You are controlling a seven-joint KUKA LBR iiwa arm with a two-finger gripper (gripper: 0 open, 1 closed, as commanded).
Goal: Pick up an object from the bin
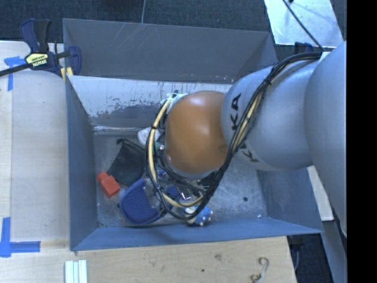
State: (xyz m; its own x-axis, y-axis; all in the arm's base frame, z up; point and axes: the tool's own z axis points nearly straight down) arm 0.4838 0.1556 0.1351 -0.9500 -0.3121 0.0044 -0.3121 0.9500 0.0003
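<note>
The bin's (79,158) floor is bare on the right and crowded at the near left. The arm (283,117) slants down from the right, its orange wrist cover (194,131) on top. The hand (175,194) sits low near the near wall; I cannot tell whether it is open or closed. Just left of it lies a blue oval pad (136,205), and an orange block (109,184) lies further left.

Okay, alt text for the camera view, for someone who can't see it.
A grey robot arm with an orange wrist cover reaches from the right into a grey metal bin. Left of its wrist lie a blue rounded thing, a small orange block and a black piece.
</note>
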